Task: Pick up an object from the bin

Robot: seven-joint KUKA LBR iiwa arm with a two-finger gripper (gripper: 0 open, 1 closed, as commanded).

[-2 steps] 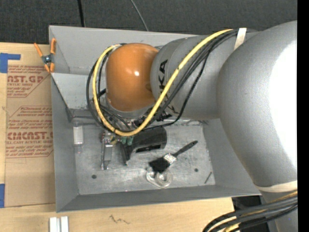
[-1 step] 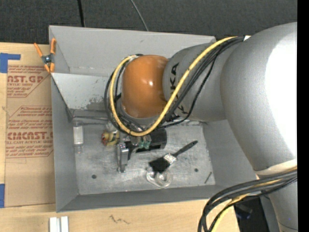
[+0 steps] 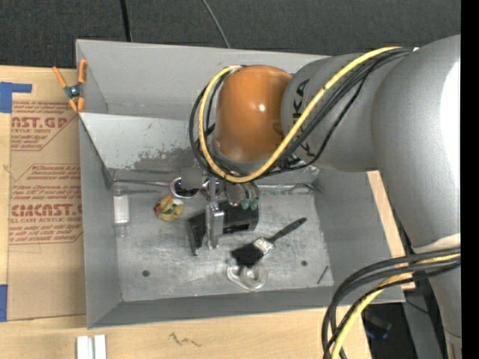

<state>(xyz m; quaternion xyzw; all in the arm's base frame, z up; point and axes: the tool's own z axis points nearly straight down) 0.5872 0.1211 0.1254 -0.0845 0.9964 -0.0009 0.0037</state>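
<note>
Yellow and red small lumpy thing (image 3: 168,209) lies on the floor of the grey metal bin (image 3: 142,264), on the left side, not far from the back wall. I see no words on it.

There is writing on me. Black letters (image 3: 298,96) are printed on my big grey arm (image 3: 419,126), next to my round orange cover (image 3: 251,114). A yellow cable (image 3: 367,55) runs across them, so I cannot read the whole word.

My hand (image 3: 204,244) is down low in the middle of the bin, close to the floor. I cannot tell if it is open or closed, and I cannot see anything held in it. The yellow and red lump is just to the left of my hand, and they do not touch.

More things lie around. A small white tube (image 3: 120,209) is farther left, by the side wall. A long thin black tool (image 3: 288,229) lies slanted on the right. A black lump (image 3: 245,255) sits near my hand, toward the front, and a clear ring-shaped thing (image 3: 249,277) lies right beside it.
</note>
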